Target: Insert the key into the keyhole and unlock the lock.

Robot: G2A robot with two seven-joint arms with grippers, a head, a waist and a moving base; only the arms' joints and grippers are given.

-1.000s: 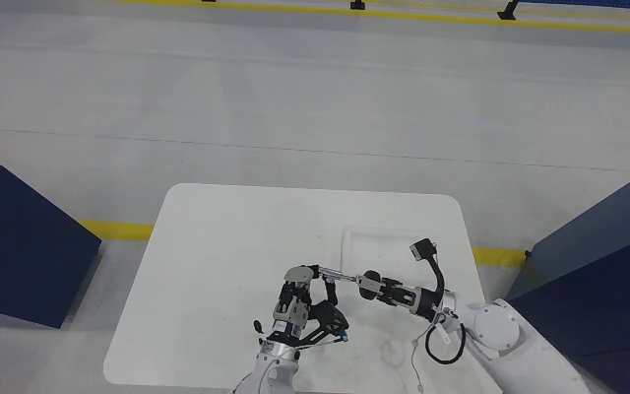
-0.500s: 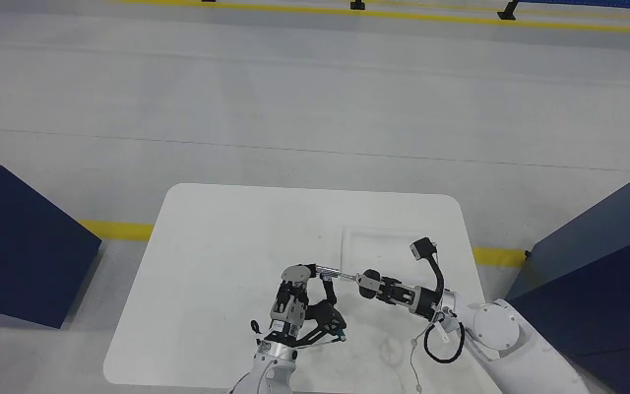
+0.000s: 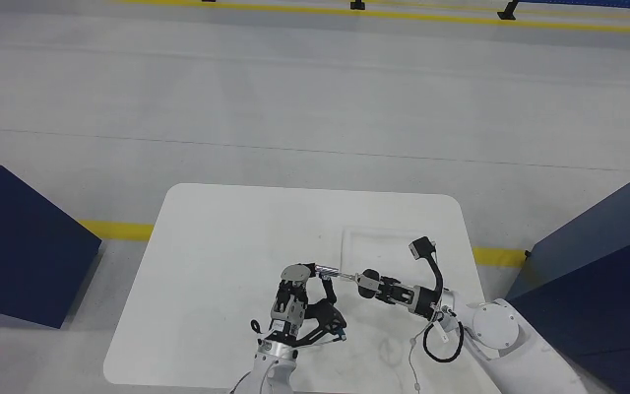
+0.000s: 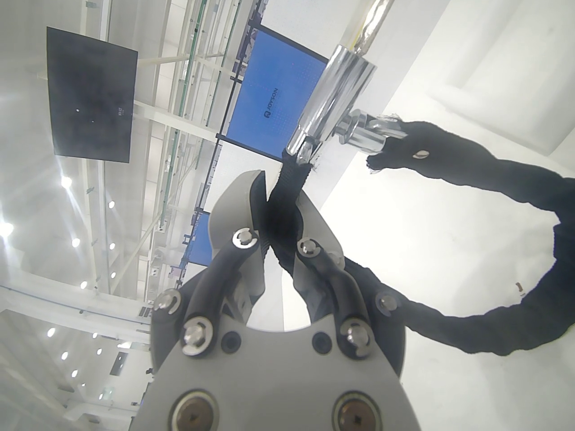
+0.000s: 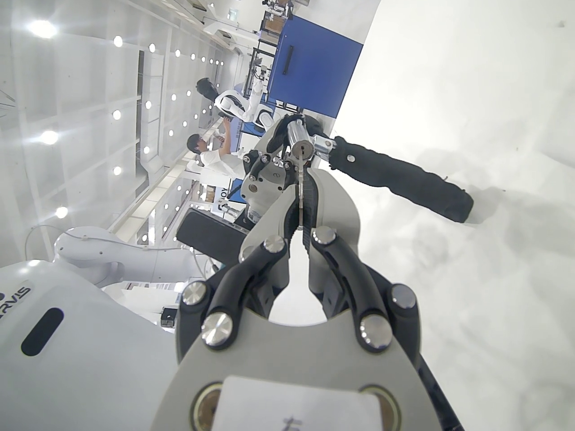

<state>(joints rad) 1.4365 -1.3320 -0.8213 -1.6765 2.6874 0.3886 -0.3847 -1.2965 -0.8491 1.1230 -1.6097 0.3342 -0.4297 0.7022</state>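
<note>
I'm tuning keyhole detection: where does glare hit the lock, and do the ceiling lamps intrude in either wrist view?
Left wrist view: bright streaks run along the chrome lock; ceiling lamps flare behind the left pincer. Right wrist view: the keyhole shows without glare; lamps flare in the room behind.

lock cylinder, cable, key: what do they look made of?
Lock cylinder: metal, probably chrome-plated or polished steel; mirror-bright with sharp reflections.
Cable: core hidden; the outside is a black woven fabric sleeve, matte and fuzzy, frayed at the end by the cylinder.
Key: thin silvery metal, seen edge-on; the alloy can't be told.
</note>
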